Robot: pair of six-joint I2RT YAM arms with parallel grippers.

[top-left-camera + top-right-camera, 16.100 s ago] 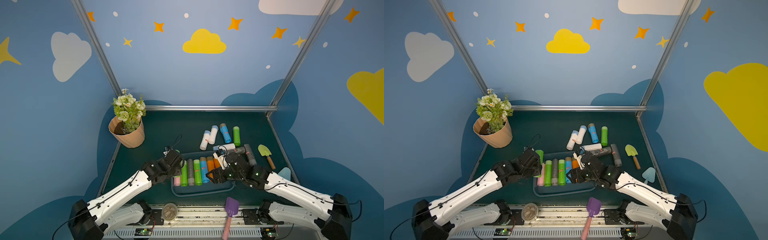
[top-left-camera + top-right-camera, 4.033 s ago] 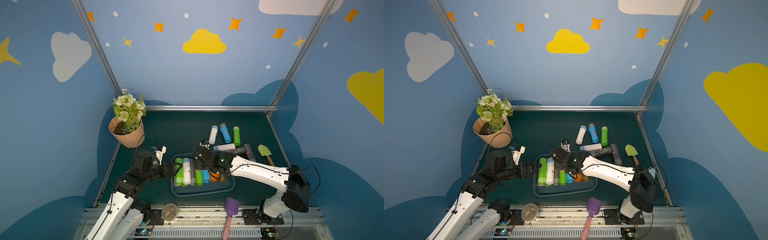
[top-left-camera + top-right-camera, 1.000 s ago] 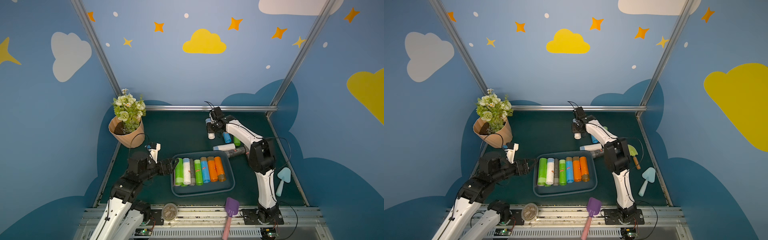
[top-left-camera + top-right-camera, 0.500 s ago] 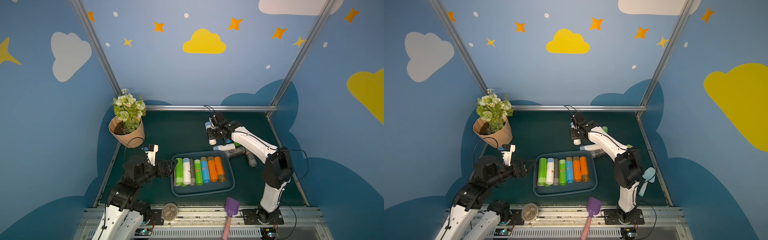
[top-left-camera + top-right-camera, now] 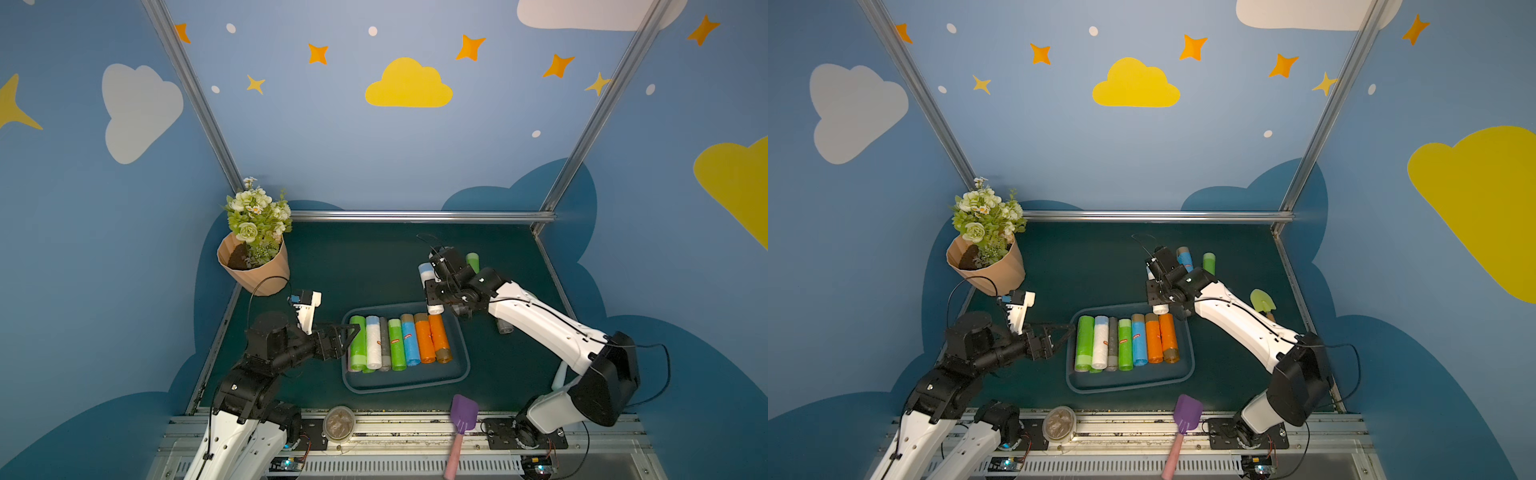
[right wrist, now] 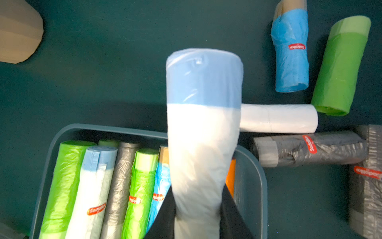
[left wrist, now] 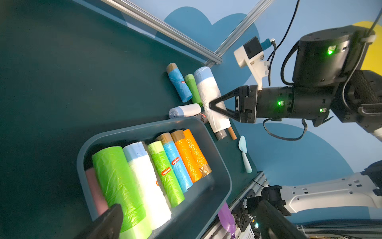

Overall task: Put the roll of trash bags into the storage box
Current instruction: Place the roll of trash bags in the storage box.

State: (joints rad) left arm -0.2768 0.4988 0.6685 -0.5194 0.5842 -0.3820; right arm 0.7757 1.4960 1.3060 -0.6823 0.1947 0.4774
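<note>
Near the front: storage box (image 5: 407,376) with rolls (image 5: 392,343) side by side in it — 1 roll of trash bags (image 5: 426,274) aloft by its far right corner, loose rolls (image 5: 1208,262) behind, flower pot (image 5: 257,274) far left.

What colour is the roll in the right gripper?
White roll, light blue end; best in right wrist view.

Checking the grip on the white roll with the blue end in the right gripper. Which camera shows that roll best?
The right wrist view: the white-and-blue roll fills the frame, pinched by the right gripper. The left wrist view shows it side-on and smaller. In both top views the gripper hides much of it.
</note>
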